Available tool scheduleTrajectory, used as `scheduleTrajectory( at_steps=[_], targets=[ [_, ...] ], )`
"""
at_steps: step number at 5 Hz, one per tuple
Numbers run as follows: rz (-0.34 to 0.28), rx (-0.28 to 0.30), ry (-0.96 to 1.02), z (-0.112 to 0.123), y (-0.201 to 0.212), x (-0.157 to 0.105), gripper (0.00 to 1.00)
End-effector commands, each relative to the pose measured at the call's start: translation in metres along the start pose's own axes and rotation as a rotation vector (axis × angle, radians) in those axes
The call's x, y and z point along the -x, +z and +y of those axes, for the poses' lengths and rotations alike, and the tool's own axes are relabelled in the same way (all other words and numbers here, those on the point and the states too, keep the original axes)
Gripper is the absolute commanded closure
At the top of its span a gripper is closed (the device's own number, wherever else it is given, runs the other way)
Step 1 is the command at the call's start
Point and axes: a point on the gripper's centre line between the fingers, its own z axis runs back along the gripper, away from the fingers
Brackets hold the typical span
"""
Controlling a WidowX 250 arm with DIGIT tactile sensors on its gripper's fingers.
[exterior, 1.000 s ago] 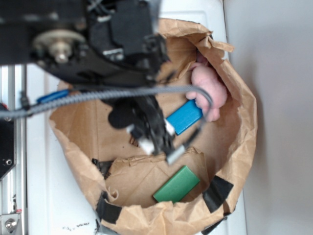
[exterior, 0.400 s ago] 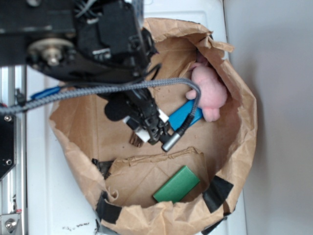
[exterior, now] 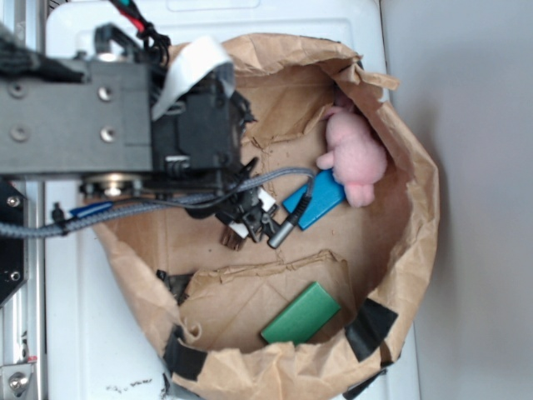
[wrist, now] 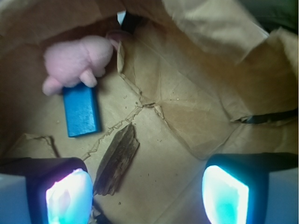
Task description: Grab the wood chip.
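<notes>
Gripper (wrist: 147, 196) jaws apart, nothing btwn; wood chip (wrist: 117, 158) flat on paper, just beside left finger (wrist: 67, 196); blue block (wrist: 81, 109) near.

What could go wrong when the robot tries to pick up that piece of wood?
1. The wood chip lies close to one pad, not centred in the open tool, so a closing pad might push it aside rather than pinch it.
2. It lies flat on wrinkled, torn brown paper, so the pads could snag the paper or slide over the chip.
3. The blue block and pink toy sit nearby and could get bumped.
</notes>
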Motion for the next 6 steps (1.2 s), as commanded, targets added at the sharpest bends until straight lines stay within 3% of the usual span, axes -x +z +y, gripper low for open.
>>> scheduleTrajectory(
  at_steps=[1, 3, 4, 5, 6],
  targets=[
    [-0.027, 0.0, 0.095, -0.021, -0.036, 0.0, 0.0],
    [0.041, -0.082, 0.038, -0.026, -0.055, 0.024, 0.0],
    [0.015, -0.07, 0.034, 0.008, -0.058, 0.062, 0.0],
    [0.025, -0.045, 0.043, 0.001, -0.057, 0.063, 0.0],
    [0.072, 0.019, 0.041, -0.021, -0.057, 0.051, 0.0]
  ],
)
